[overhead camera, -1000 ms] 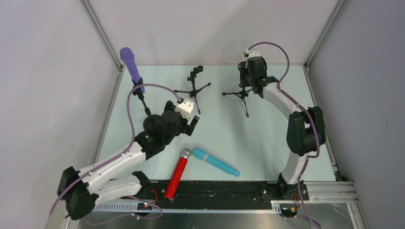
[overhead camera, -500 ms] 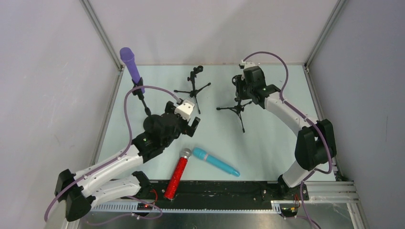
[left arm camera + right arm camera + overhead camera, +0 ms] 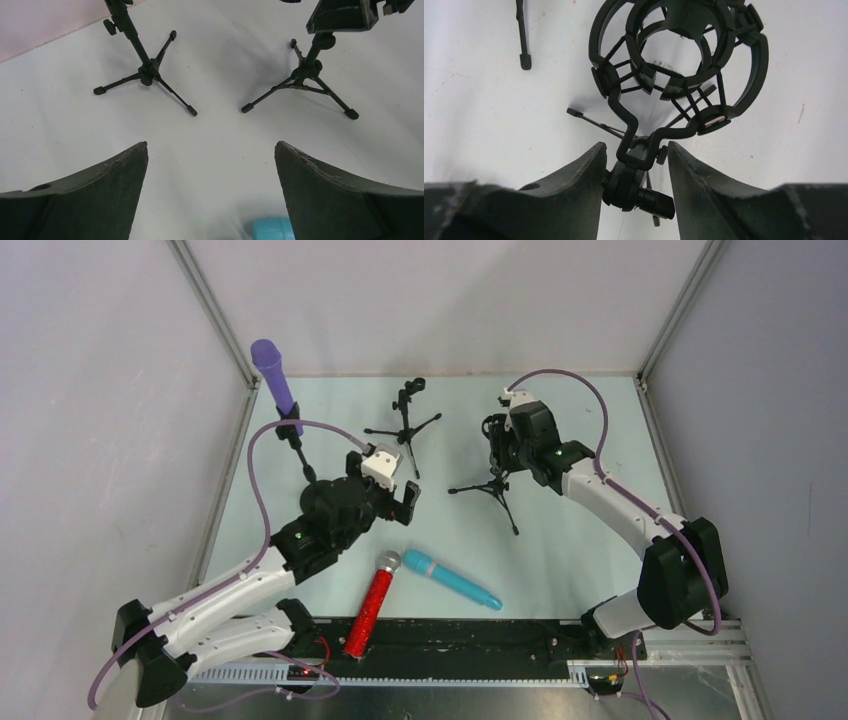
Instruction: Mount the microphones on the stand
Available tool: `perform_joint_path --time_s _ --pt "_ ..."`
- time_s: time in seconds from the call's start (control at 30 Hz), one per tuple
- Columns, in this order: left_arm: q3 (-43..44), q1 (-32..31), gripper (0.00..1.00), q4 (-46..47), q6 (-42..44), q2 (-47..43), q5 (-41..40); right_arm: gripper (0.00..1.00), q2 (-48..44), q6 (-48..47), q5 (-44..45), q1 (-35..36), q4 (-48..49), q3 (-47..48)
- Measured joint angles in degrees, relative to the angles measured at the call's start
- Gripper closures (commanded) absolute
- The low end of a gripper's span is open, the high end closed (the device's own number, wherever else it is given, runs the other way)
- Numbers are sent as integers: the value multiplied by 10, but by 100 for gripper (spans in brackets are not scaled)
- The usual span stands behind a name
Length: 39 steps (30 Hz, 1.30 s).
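The purple microphone [image 3: 272,375] stands clipped in the far-left stand [image 3: 297,445]. Side by side near the table's front lie the glittery red microphone [image 3: 371,608] and the teal microphone [image 3: 452,581], whose head [image 3: 270,229] shows under my left gripper. That left gripper [image 3: 404,506] [image 3: 211,145] hovers open and empty just behind them. My right gripper [image 3: 497,445] [image 3: 636,147] is opening around the swivel joint [image 3: 634,185] of the right stand [image 3: 497,483], under its empty ring-shaped cradle [image 3: 680,55].
A third tripod stand [image 3: 405,420] [image 3: 148,72] with an empty clip stands at the back middle. Grey walls with metal corner posts close the table at the back and both sides. A black rail [image 3: 480,635] runs along the near edge.
My right arm has drawn the right stand toward the front and a little left, its tripod legs turning. My left gripper has barely shifted and stays open.
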Motion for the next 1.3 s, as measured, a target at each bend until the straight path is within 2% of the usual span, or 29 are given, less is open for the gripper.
perform_joint_path --time_s 0.23,0.33,0.4,0.8,1.3 --pt "0 0 0 0 -30 -21 5 20 -5 2 -43 -3 1 -4" --pt "0 0 0 2 -39 -27 5 4 -17 3 -71 -8 4 -5" --pt "-2 0 0 5 -47 -28 5 1 -27 4 -87 -11 6 -5" --pt "-53 -1 0 12 -113 -50 5 1 -118 3 -111 -34 11 -14" --pt "-148 -1 0 -73 -250 -177 51 1 -165 1 -111 -44 18 -35"
